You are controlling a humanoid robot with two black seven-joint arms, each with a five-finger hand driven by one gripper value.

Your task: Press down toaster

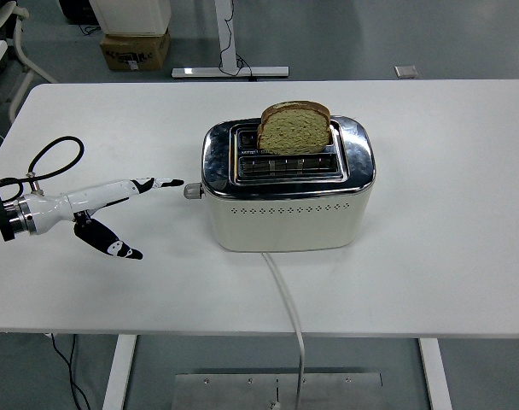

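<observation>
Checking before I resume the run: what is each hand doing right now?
Left hand: open, holding nothing, fingertips just short of the toaster lever.
Right hand: not in view.
</observation>
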